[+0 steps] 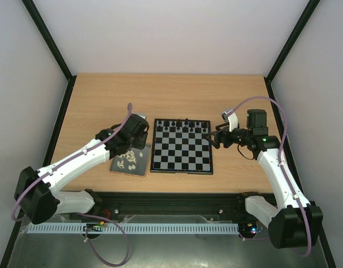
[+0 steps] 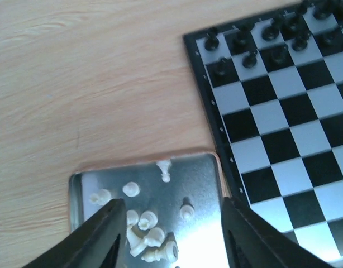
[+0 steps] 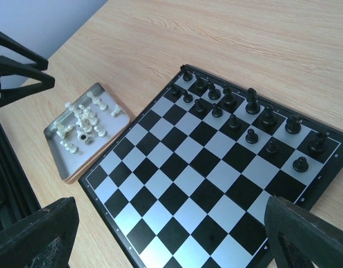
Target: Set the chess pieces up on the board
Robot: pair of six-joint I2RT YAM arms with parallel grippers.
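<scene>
White chess pieces: heaped in tray beside board's left edge, none on board. Left gripper over heap, jaws apart, empty, likely lining up a pick. Right gripper released, empty, at board's right edge.

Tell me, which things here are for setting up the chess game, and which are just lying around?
For the job:
white chess pieces, heaped in the tray
the board, its near rows bare
black pieces, already standing on the board's far rows

Just lying about:
grey tray, only a holder for the white pieces
wooden table
</scene>
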